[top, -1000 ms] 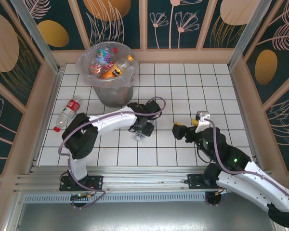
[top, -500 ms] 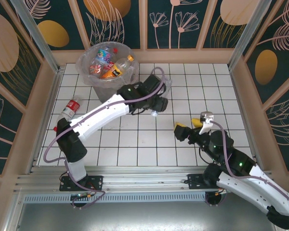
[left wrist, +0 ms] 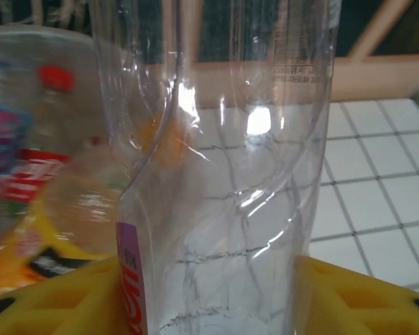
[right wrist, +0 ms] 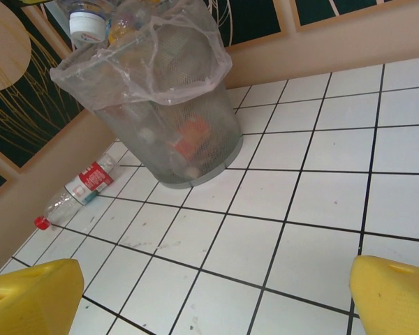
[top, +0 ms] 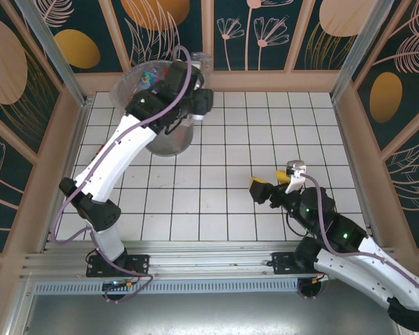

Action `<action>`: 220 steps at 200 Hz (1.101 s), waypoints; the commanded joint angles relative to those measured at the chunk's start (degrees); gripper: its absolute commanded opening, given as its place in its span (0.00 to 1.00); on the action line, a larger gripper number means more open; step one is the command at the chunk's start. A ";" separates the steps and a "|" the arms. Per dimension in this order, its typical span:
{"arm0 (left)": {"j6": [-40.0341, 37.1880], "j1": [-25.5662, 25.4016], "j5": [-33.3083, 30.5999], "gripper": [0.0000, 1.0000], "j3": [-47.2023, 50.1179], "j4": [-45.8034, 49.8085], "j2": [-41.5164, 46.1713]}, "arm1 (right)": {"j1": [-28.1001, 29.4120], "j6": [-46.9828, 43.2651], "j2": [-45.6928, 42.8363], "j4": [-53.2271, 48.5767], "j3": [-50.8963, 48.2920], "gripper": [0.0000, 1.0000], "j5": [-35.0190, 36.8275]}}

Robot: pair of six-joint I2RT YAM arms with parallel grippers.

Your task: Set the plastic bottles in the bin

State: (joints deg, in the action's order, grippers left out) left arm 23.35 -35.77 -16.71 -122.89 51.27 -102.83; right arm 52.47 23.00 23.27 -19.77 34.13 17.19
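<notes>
A clear plastic bottle (left wrist: pixel 216 160) with a purple and red label strip is squeezed between the yellow fingers (left wrist: pixel 363 296) of my left gripper (left wrist: pixel 209 293). In the top view that gripper (top: pixel 197 100) hangs at the right rim of the grey bin (top: pixel 169 142), and the bottle's clear end (top: pixel 201 61) points toward the back wall. The bag-lined bin (right wrist: pixel 174 118) holds several bottles (left wrist: pixel 45 160). On the floor left of the bin lies a red-labelled bottle (right wrist: pixel 84 185). My right gripper (top: pixel 269 185) stands open over bare tiles, with nothing between its fingers (right wrist: pixel 398 293).
Wooden walls with patterned panels close in the tiled floor on three sides. The left arm (top: pixel 112 157) stretches diagonally from its base to the bin. The back wall ledge (left wrist: pixel 377 77) runs just beyond the bin.
My left arm has lifted the clear bottle from the middle of the floor and swung it back to the bin's rim. The right arm has hardly moved.
</notes>
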 commanded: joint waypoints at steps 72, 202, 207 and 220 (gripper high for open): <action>-6.23 14.93 -3.46 0.58 1.08 -4.74 1.91 | -0.40 0.16 0.67 2.31 0.85 0.98 -0.72; -24.91 15.69 1.46 0.60 2.50 -8.38 -4.52 | -0.52 -0.86 2.29 1.30 2.42 0.99 0.30; -25.05 15.73 1.57 0.60 2.90 -8.50 -4.50 | -0.52 -0.92 2.30 1.38 2.27 0.99 0.17; -25.62 15.73 2.52 0.59 4.06 -8.68 -4.24 | -0.52 -0.94 2.46 1.44 2.26 0.99 -0.10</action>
State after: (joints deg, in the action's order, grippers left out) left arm 0.12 -20.56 -16.05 -120.60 43.48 -107.55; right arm 52.42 22.85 25.45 -19.49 34.61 16.67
